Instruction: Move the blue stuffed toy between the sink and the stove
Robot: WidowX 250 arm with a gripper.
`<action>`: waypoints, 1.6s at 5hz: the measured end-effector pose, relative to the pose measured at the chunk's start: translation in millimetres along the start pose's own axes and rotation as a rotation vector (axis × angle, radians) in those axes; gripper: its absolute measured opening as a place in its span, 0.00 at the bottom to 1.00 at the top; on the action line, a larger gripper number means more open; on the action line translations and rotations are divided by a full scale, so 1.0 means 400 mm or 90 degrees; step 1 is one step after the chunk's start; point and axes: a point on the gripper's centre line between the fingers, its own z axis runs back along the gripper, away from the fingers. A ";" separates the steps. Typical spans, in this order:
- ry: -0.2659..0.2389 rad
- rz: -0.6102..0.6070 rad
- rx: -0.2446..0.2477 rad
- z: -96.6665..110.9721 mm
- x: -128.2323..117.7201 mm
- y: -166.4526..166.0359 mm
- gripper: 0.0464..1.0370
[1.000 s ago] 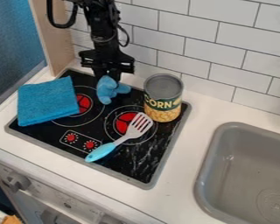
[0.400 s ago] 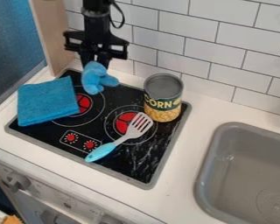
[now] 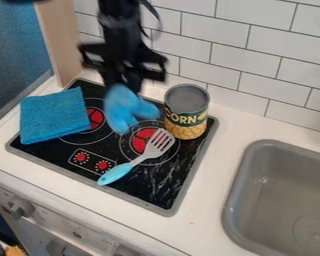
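Counter [image 3: 216,165]: pale worktop along the tiled wall [image 3: 256,60]; its strip between the stove's right edge and the sink's left edge is the toy's goal.
Stove [image 3: 166,192]: black cooktop on the counter's left part.
Sink [image 3: 276,200]: grey basin towards the counter's right edge.
Towel [image 3: 54,116]: blue, folded, lying across the stove's left edge.
Gripper [image 3: 124,85]: over the back of the stove, closed on the blue stuffed toy [image 3: 128,107]. The step in hand looks to be the carry, with the pick-up done and the placing not yet made.
Corn can [image 3: 187,112]: upright at the stove's back right corner, just right of the toy. It seems the chief obstacle; a low sweep sideways could knock it.
Spatula [image 3: 116,173]: slotted head near the can, blue handle towards the stove's front edge.
Blue stuffed toy: hanging from the gripper above the stove, short of the goal. Next, it should probably go high over the can or around its front, past the stove's right edge, then down onto the strip before release.
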 end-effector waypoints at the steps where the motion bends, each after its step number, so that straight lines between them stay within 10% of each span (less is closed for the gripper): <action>1: 0.000 -0.060 0.005 -0.017 -0.070 -0.102 0.21; 3: 0.038 -0.159 -0.086 -0.130 -0.118 -0.212 0.21; 6: 0.045 -0.204 -0.093 -0.202 -0.129 -0.246 0.27; 8: 0.055 -0.206 -0.085 -0.198 -0.125 -0.237 0.87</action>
